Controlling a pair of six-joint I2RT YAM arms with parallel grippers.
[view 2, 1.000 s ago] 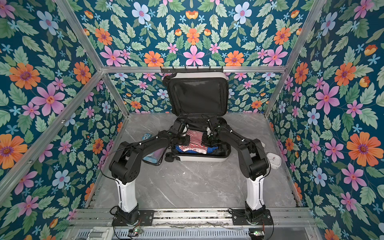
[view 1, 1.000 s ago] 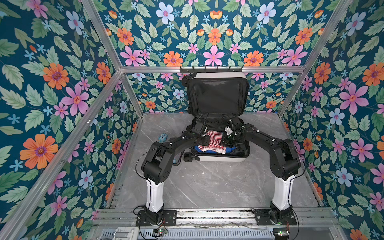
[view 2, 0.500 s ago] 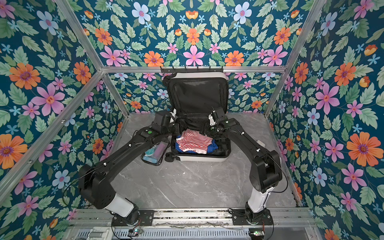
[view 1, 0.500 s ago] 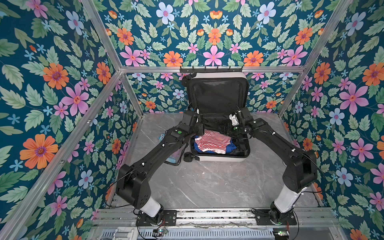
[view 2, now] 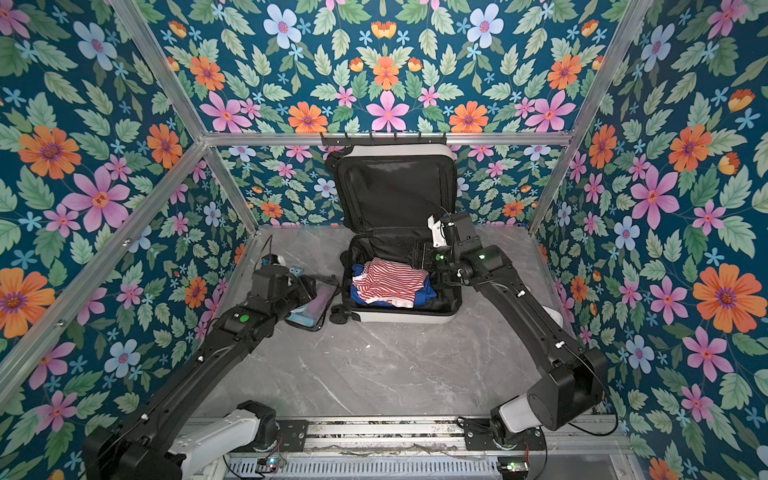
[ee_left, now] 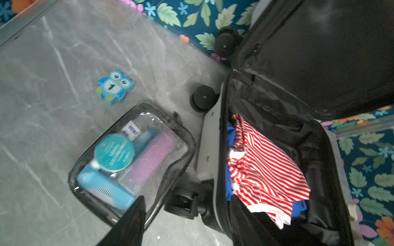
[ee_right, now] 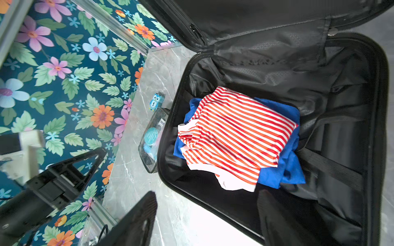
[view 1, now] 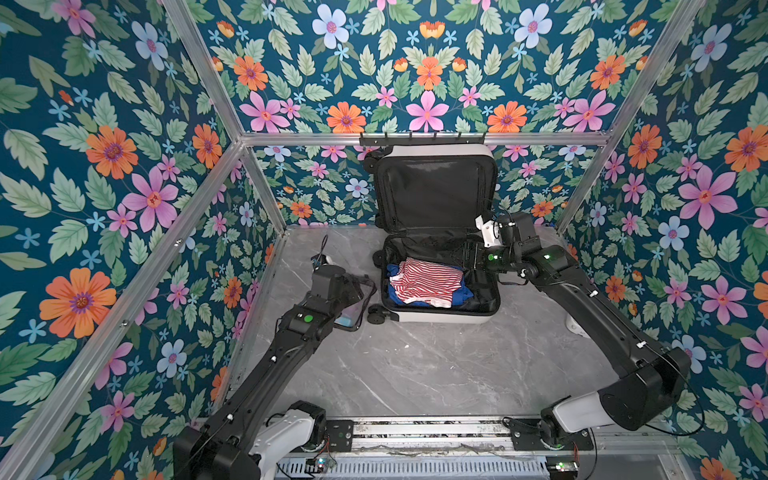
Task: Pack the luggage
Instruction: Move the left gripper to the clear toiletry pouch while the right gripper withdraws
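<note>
The luggage (view 1: pixel 440 318) lies open at the back of the table, its black-lined lid (view 2: pixel 392 191) upright against the wall. A red-and-white striped shirt (view 1: pixel 426 280) lies inside on a blue garment (ee_right: pixel 285 168). A clear black-edged toiletry pouch (ee_left: pixel 132 161) lies just left of the case. My left gripper (view 1: pixel 351 293) hovers open over the pouch's edge and the case's wheel (ee_left: pixel 187 219), holding nothing. My right gripper (view 1: pixel 469 257) stands open and empty above the case's right side (ee_right: pixel 206 215).
A small blue owl toy (ee_left: pixel 115 87) lies on the marble table (view 1: pixel 415 365) behind the pouch. A white object (view 1: pixel 575 324) sits by the right wall. Floral walls with aluminium rails close in the back and both sides.
Both grippers let go of the striped shirt and opened, leaving it in the case. The left arm swung left over the pouch. The right arm drew back to the case's right side.
</note>
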